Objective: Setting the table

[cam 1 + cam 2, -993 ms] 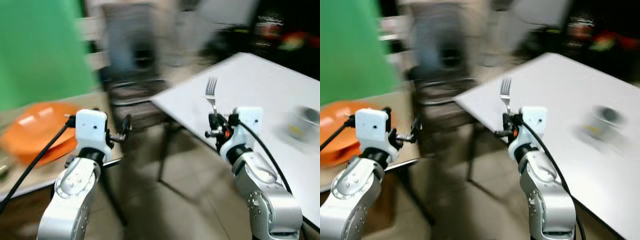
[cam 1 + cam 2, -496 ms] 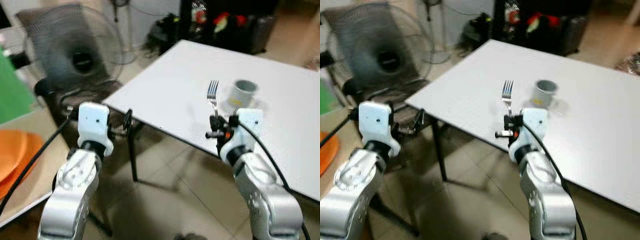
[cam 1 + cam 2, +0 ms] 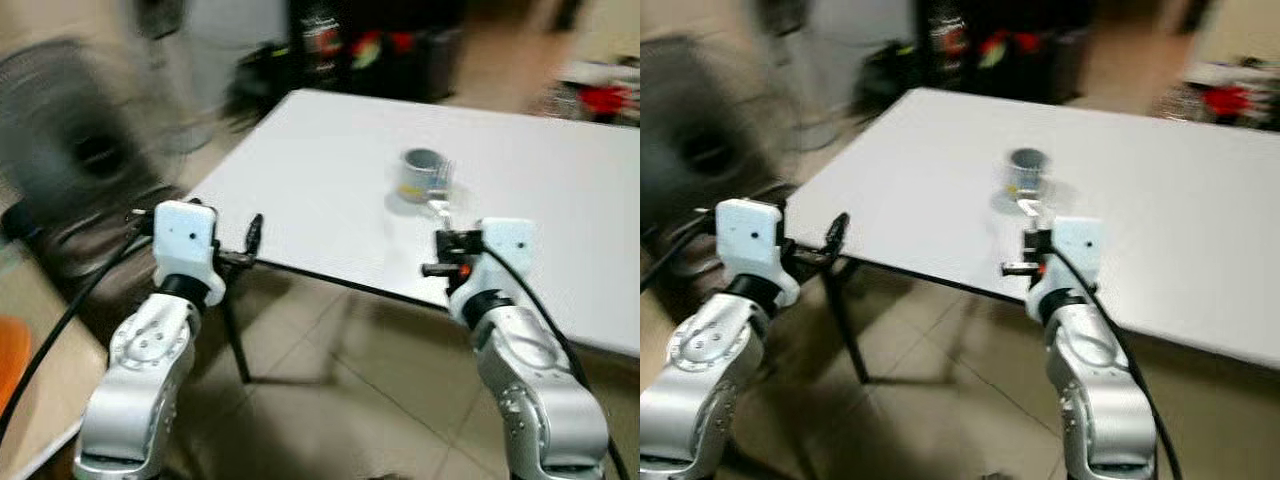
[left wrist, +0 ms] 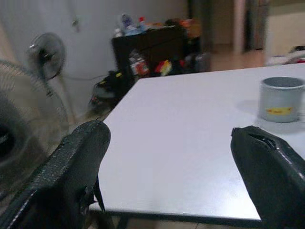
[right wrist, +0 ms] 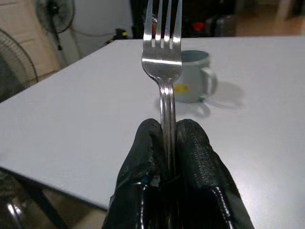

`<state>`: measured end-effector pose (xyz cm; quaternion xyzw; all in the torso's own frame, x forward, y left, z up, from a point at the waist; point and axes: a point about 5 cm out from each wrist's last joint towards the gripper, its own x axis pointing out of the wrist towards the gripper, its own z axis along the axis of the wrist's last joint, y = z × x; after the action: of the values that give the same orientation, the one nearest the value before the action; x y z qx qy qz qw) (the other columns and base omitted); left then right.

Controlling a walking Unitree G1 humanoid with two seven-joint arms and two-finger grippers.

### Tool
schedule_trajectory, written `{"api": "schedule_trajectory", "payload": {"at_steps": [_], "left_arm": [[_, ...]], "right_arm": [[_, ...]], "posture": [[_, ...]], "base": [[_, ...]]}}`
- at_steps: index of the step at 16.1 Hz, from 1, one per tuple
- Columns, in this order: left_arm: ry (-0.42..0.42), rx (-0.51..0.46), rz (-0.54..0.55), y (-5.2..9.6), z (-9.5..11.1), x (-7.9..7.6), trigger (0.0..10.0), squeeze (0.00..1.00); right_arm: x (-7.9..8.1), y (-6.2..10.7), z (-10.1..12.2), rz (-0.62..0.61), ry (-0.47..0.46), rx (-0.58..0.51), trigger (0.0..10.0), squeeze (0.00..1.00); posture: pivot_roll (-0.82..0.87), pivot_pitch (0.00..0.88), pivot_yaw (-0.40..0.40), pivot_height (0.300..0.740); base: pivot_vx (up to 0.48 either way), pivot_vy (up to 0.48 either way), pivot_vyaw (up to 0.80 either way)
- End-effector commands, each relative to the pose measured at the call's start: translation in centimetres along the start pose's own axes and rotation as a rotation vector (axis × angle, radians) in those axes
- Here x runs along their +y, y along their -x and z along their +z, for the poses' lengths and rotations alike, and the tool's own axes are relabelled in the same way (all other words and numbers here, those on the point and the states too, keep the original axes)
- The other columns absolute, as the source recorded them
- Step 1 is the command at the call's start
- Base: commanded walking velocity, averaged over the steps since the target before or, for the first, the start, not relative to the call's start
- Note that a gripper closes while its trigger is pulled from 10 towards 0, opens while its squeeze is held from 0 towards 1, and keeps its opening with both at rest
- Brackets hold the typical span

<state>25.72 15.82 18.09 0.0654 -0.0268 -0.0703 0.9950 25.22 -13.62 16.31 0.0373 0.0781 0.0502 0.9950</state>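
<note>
My right gripper [image 5: 164, 131] is shut on the handle of a silver fork [image 5: 162, 52], held upright with the tines up. It hovers at the near edge of a white table [image 3: 320, 170]. A grey mug [image 3: 422, 175] with a yellow mark stands on the table just beyond the fork; it is also the mug [image 5: 194, 76] in the right wrist view. My left gripper [image 4: 169, 136] is open and holds nothing, off the table's near left corner; in the head view the left gripper [image 3: 250, 238] points at that corner.
A standing fan [image 3: 75, 150] and a dark chair are at the left. A dark cabinet [image 3: 370, 50] with cluttered items stands behind the table. An orange plate [image 3: 8, 352] edge lies at the far left. Tiled floor [image 3: 340, 400] lies below the table edge.
The camera has swung to the right: the table and mug now sit in the middle and the orange plates have slid off to the left. Both grippers keep their pose.
</note>
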Motion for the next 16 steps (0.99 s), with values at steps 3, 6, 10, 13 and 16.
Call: {"api": "schedule_trajectory", "payload": {"at_steps": [3, 6, 10, 13, 16], "left_arm": [[-0.015, -0.011, -0.002, 0.0, 0.1, 0.0, 10.0, 0.00], [-0.052, 0.007, -0.004, 0.4, -0.4, -0.1, 10.0, 0.00], [-0.040, 0.005, 0.020, 0.9, -0.5, 0.3, 10.0, 0.00], [-0.022, 0.006, 0.029, 0.8, -0.4, 0.9, 10.0, 0.00], [-0.001, -0.004, 0.028, 0.8, -0.4, 1.2, 10.0, 0.00]], "right_arm": [[0.4, -0.3, 0.0, 0.029, 0.017, 0.020, 10.0, 0.00], [0.3, -0.5, -0.1, 0.020, 0.039, 0.049, 10.0, 0.00], [-0.1, -1.2, -0.5, 0.007, 0.078, 0.088, 10.0, 0.00], [-0.3, -1.9, -0.8, 0.020, 0.083, 0.118, 10.0, 0.00], [0.4, -2.4, -0.5, 0.093, 0.082, 0.099, 10.0, 0.00]], "posture": [[-0.12, 0.000, 0.047, 0.740], [-0.11, 0.000, 0.031, 0.740], [-0.10, 0.000, 0.018, 0.740], [-0.09, 0.000, 0.015, 0.740], [-0.09, 0.000, 0.022, 0.740]], "base": [[0.000, 0.104, -0.77], [0.000, -0.320, -0.77], [0.000, 0.000, -0.57], [0.000, 0.000, 0.00], [0.084, 0.000, 0.00]]}}
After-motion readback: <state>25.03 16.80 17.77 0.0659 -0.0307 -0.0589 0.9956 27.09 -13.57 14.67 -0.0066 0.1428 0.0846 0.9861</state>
